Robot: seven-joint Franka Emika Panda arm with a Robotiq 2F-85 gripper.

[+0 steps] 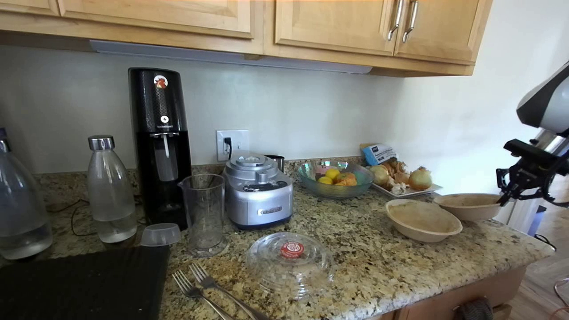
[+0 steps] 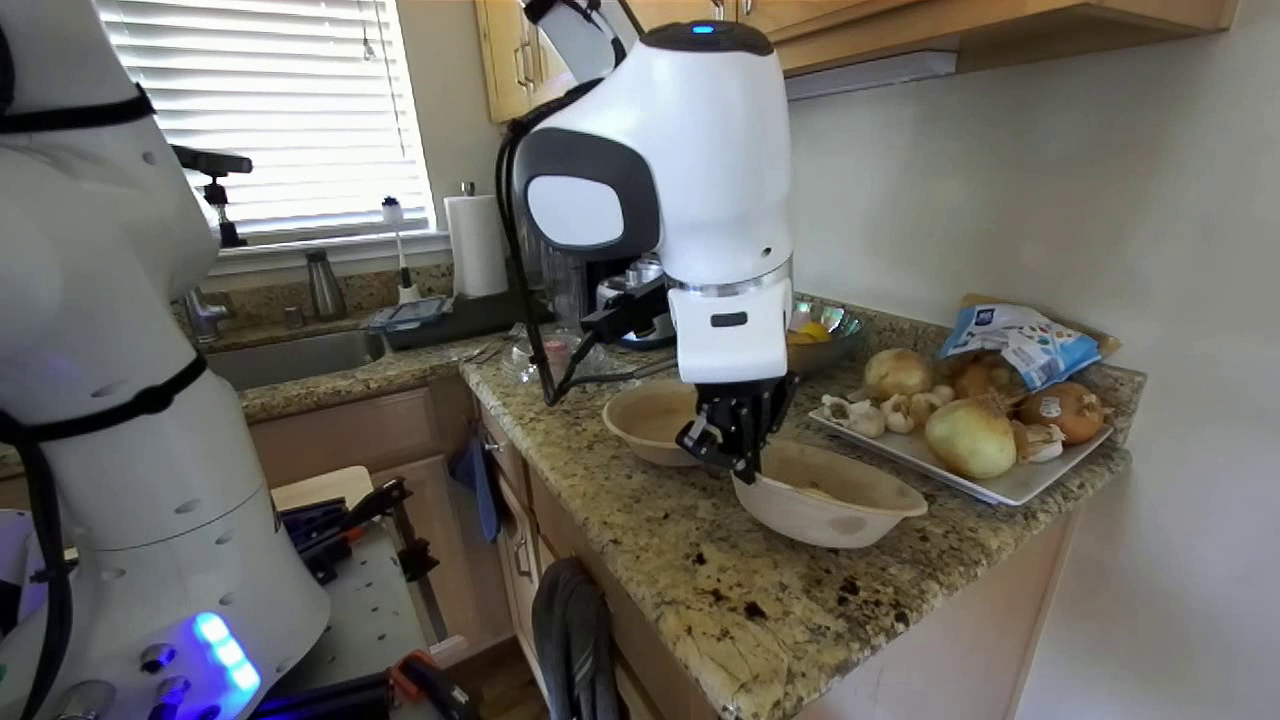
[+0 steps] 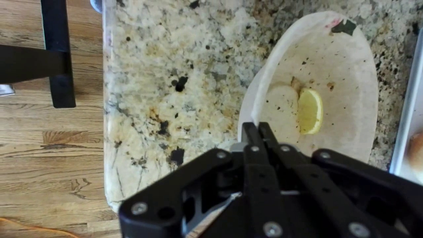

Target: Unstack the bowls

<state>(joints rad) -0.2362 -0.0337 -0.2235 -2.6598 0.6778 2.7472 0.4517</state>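
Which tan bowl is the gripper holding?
The bowl with the lemon wedge: the gripper pinches its rim. The other bowl, nearer the forks, is ungripped.

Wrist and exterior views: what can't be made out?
Bowl with lemon wedge: one end behind gripper, wrist view.
Other bowl: right part behind gripper, in an exterior view.
Forks: handle ends cut by bottom edge, in an exterior view.
Red sticker: wording too small, in an exterior view.

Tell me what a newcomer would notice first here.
Likely the white robot arm, reaching over the granite counter, its gripper closed on a beige bowl. Next, the bright yellow lemon wedge inside that bowl, then the second beige bowl beside it.
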